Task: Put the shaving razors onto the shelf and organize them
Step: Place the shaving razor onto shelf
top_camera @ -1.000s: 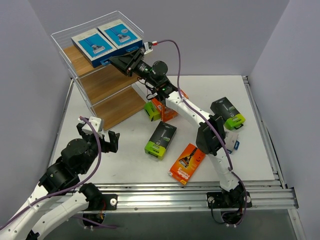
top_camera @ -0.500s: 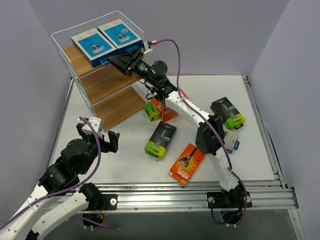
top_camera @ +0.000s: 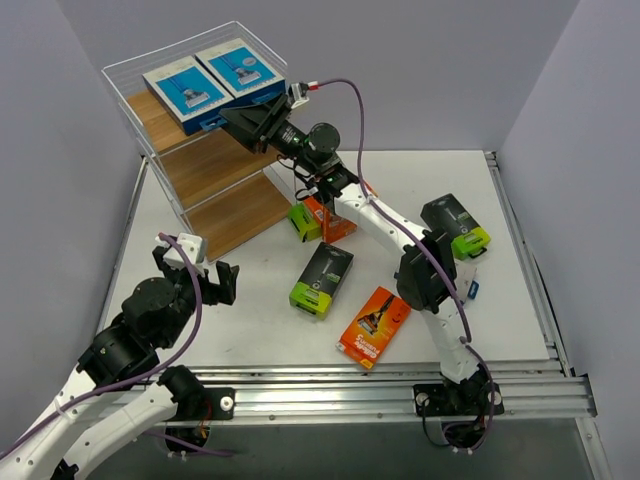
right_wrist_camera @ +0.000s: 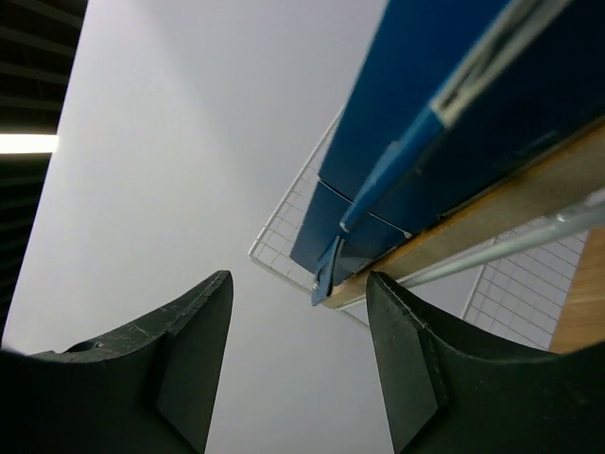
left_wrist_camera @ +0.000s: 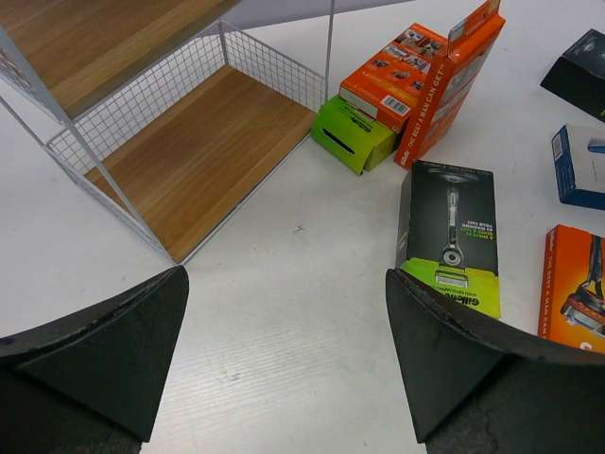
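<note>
Robot lab test cell, not a real shop. Plain grey partition walls [top_camera: 60,150] box in a flat white table [top_camera: 250,330] with silver aluminium extrusion rails [top_camera: 350,392] along its near edge. The black-and-white left arm [top_camera: 130,345] and right arm [top_camera: 425,275] mount there (purple cable [top_camera: 346,82] looping free). Three-tier wood-and-white-wire shelf [top_camera: 215,165] and boxed shaving razors [top_camera: 322,278] look like mock retail props.

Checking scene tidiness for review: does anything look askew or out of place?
Yes: at the foot of the shelf, one orange pack lies tilted on a lime-ended pack, and a second orange pack stands on edge beside them, a jumbled heap.
</note>
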Controlling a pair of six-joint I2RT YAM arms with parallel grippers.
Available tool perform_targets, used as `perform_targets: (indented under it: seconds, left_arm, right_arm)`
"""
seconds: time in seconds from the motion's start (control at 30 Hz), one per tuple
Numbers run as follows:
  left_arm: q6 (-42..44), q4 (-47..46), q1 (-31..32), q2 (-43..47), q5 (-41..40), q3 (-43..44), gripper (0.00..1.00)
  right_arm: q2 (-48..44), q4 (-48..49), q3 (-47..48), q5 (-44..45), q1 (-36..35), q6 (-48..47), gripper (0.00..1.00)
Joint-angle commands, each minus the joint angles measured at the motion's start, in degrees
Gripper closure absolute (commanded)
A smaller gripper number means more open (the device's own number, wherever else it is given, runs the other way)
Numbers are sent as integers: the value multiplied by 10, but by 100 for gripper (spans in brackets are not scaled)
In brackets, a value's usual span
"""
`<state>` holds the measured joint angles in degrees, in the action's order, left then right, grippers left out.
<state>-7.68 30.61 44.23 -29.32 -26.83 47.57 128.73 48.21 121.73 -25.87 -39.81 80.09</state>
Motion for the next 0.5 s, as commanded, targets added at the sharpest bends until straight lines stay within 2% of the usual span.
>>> perform_targets:
  seconds: [0.0, 0.27, 0.47]
  left_arm:
    - [3, -16, 3, -1, -10, 2, 6]
    - [4, -15, 3, -6, -16, 1, 6]
    - [5, -17, 3, -6, -20, 0, 6]
  right_arm:
    - [-35, -10, -32, 6, 4, -19, 45]
    - [-86, 11, -94, 2, 3, -23, 43]
    - [-154, 46, -186, -3, 5, -36, 43]
